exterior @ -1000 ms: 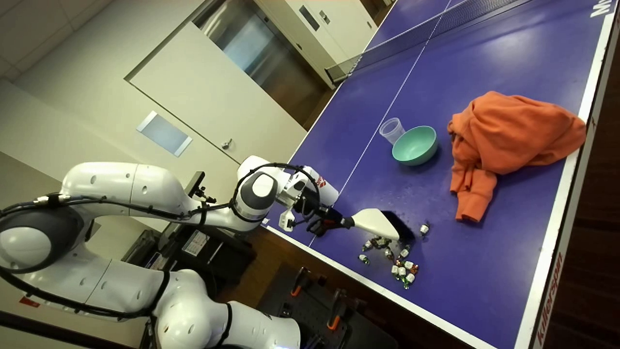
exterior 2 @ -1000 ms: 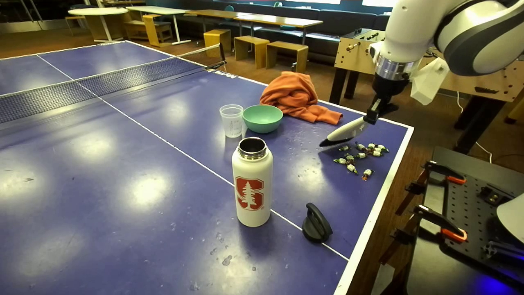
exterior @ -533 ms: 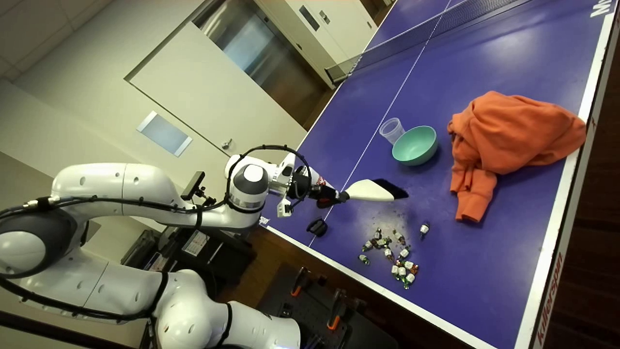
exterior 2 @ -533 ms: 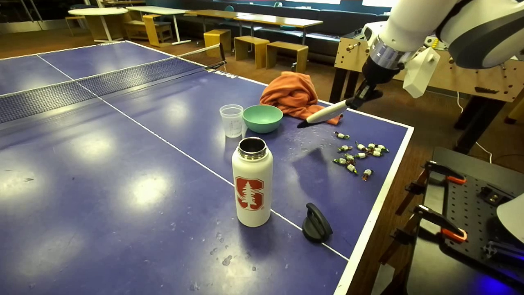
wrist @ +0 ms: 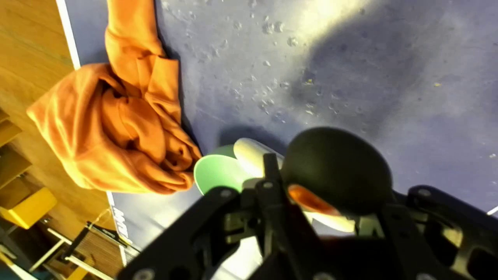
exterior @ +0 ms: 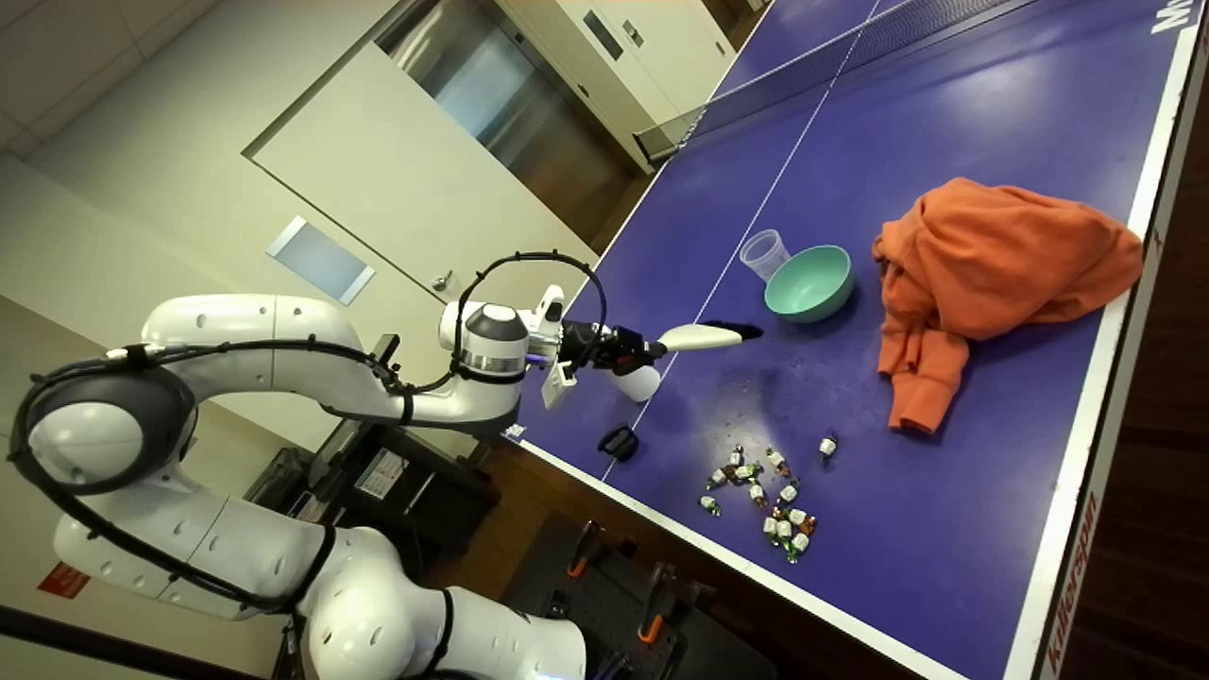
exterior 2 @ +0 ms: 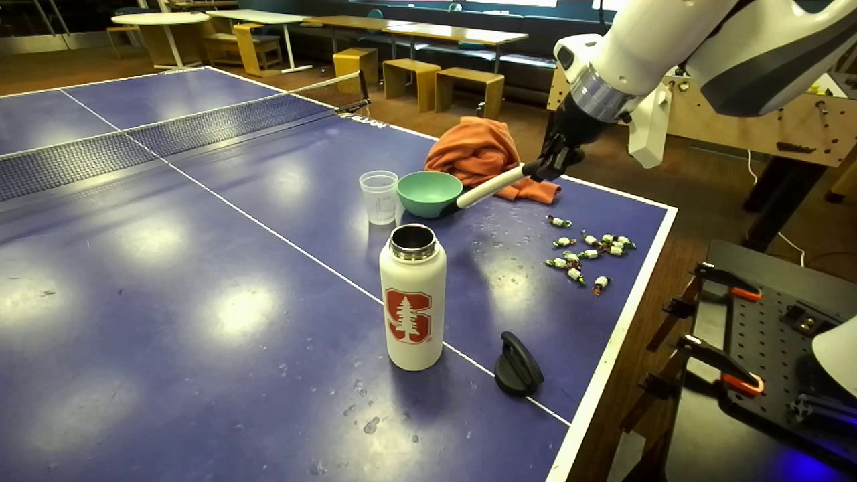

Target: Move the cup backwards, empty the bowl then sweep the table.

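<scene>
Wrist view seems nearest the table (wrist: 432, 155)

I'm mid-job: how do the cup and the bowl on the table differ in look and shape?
The cup is see-through and colourless; the bowl is opaque teal-green. The cup is narrow and tall for its width; the bowl is wider and shallower. The cup has fine side markings, too small to read; the bowl's visible side looks plain. Both stand upright, open-topped, on the table.

1. In an exterior view, you see the cup (exterior 2: 379, 201) on the table (exterior 2: 288, 348), just left of the bowl (exterior 2: 427, 194).
2. Behind the bowl, to its right, you find the cloth (exterior 2: 475, 152).
3. Before cup and bowl stands the bottle (exterior 2: 413, 311), the lid (exterior 2: 517, 371) to its right.
4. Candies (exterior 2: 590, 254) lie near the table's right edge.
</scene>
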`<action>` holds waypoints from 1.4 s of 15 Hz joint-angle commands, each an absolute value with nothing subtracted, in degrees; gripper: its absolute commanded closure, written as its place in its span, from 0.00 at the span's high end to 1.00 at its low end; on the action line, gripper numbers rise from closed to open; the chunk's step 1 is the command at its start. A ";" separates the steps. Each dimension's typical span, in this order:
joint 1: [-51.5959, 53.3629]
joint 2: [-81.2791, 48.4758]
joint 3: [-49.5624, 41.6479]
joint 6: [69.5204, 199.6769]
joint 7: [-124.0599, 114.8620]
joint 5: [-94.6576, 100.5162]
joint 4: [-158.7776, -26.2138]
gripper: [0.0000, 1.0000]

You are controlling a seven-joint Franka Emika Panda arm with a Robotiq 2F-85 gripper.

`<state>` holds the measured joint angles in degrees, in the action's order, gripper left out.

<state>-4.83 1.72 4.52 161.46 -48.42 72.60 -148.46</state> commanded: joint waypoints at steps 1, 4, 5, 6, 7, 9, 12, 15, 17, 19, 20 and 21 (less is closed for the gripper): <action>-3.23 -4.03 6.34 163.63 -55.44 84.65 -142.22 0.13; -1.33 -7.42 7.30 163.52 -63.91 100.05 -137.26 0.13; -0.78 -8.85 7.61 163.53 -66.66 104.91 -135.42 0.13; -0.34 -10.48 7.91 163.49 -69.69 109.81 -133.51 0.13; -0.26 -12.20 8.22 163.84 -73.14 114.69 -131.98 0.13; -0.78 -15.94 9.32 163.71 -80.13 124.42 -129.32 0.13; -2.10 -21.86 11.06 162.89 -89.78 137.44 -126.47 0.13; -3.33 -27.24 12.06 162.05 -94.67 145.60 -124.52 0.13; -4.03 -30.18 12.21 161.82 -95.87 148.62 -123.45 0.13; -4.36 -32.60 11.95 161.82 -95.71 150.19 -122.46 0.13; -4.60 -33.53 11.92 161.98 -95.64 150.86 -121.94 0.13; -4.54 -34.50 11.64 162.05 -95.08 150.96 -121.48 0.13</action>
<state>-3.74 -32.04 11.04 162.34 -94.47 148.67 -123.65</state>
